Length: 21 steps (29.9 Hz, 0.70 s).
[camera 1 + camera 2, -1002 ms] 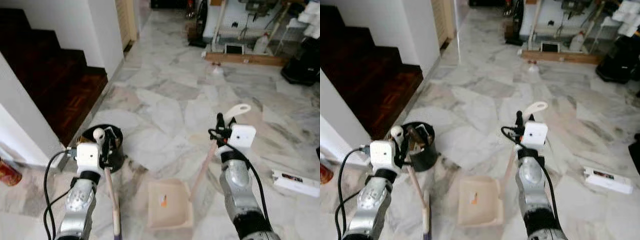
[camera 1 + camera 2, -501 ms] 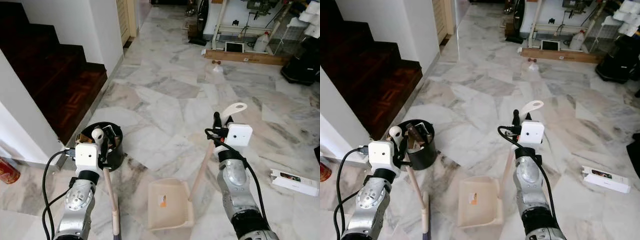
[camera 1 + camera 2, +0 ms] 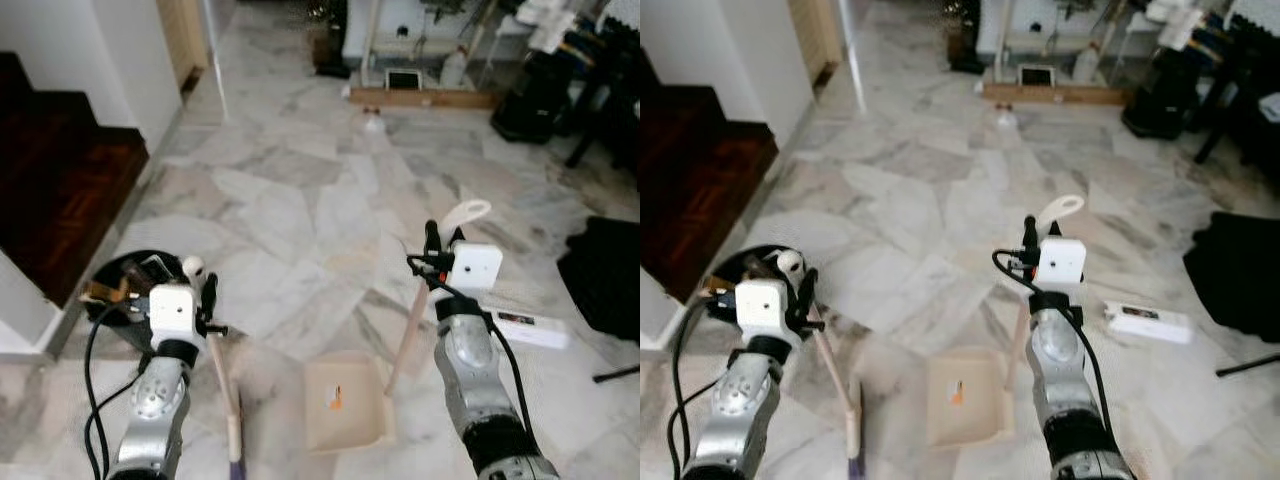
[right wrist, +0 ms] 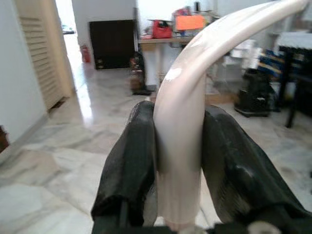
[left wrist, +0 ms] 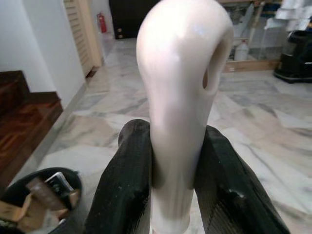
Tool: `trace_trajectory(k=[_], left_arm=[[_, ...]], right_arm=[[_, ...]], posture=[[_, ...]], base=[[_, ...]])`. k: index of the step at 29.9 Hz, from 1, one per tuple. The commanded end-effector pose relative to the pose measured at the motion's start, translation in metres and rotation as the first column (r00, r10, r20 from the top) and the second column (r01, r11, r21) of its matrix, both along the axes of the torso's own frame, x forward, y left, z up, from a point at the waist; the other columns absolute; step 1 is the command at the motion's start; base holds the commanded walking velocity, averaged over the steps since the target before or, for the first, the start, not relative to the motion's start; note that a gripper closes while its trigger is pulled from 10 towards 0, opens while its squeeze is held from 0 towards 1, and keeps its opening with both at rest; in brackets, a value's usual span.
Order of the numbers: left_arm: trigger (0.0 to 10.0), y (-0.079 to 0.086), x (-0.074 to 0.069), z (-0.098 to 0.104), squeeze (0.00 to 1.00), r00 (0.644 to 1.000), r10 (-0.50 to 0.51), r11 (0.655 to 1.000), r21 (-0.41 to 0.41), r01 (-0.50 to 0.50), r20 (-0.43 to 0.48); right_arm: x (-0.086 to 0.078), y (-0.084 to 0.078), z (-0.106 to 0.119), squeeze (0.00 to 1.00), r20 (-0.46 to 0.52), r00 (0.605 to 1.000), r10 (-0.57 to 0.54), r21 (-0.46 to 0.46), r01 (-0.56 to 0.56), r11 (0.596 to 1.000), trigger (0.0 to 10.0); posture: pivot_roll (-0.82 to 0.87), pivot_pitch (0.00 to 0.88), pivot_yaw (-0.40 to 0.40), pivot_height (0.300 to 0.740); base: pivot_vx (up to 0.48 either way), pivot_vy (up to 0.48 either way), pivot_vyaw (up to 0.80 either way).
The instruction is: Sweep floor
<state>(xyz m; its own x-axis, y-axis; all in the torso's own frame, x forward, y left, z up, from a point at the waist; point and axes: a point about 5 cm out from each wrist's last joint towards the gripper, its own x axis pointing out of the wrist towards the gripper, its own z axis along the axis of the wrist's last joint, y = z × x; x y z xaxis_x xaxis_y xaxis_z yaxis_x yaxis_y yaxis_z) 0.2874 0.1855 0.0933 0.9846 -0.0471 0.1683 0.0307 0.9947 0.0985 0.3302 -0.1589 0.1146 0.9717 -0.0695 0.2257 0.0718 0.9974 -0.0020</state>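
Observation:
My left gripper (image 3: 207, 297) is shut on the cream broom handle (image 3: 222, 385), whose rounded top (image 5: 183, 58) stands up between the black fingers (image 5: 127, 180). The handle slants down to the floor by my left side. My right gripper (image 3: 433, 243) is shut on the long curved handle (image 4: 183, 126) of the cream dustpan (image 3: 345, 402). The pan rests flat on the marble floor between my arms, with a small orange bit (image 3: 336, 404) inside it.
A black bin (image 3: 125, 290) full of rubbish stands at the left, by dark wooden stairs (image 3: 50, 170) and a white wall. A white box (image 3: 525, 328) lies on the floor at the right, near a black object (image 3: 610, 270). Shelving and clutter (image 3: 420, 97) line the back.
The camera has turned to the right, so stairs and bin slid left and the black object came into view. Both grippers keep their hold; the dustpan stays between the arms.

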Motion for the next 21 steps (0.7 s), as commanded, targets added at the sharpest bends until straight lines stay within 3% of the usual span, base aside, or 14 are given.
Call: trace_trajectory(k=[1, 8, 21], left_arm=[[10.0, 0.0024, 0.0012, 0.0085, 0.0, 0.999, 0.002, 1.0, 0.005, -0.002, 0.039], [10.0, 0.0016, 0.0023, 0.0094, 0.0, 0.999, 0.0, 1.0, -0.009, 0.0, 0.041], [10.0, 0.0024, 0.0018, 0.0095, 0.0, 0.999, 0.0, 1.0, -0.011, 0.001, 0.041]], right_arm=[[0.0026, 0.0037, 0.0106, 0.0, 0.049, 0.999, 0.01, 0.001, -0.01, 1.0, 10.0], [0.0026, 0.0038, 0.0089, 0.0, 0.038, 0.999, 0.009, 0.007, -0.009, 1.0, 10.0], [0.0028, 0.0058, 0.0058, 0.0, 0.022, 1.0, 0.013, 0.016, -0.013, 1.0, 10.0]], posture=[[0.05, 0.06, -0.017, 0.74], [0.05, 0.053, -0.018, 0.74], [0.06, 0.048, -0.014, 0.74]], base=[[0.0, 0.0, 0.0], [0.0, 0.0, 0.0], [0.0, 0.0, -0.8]])
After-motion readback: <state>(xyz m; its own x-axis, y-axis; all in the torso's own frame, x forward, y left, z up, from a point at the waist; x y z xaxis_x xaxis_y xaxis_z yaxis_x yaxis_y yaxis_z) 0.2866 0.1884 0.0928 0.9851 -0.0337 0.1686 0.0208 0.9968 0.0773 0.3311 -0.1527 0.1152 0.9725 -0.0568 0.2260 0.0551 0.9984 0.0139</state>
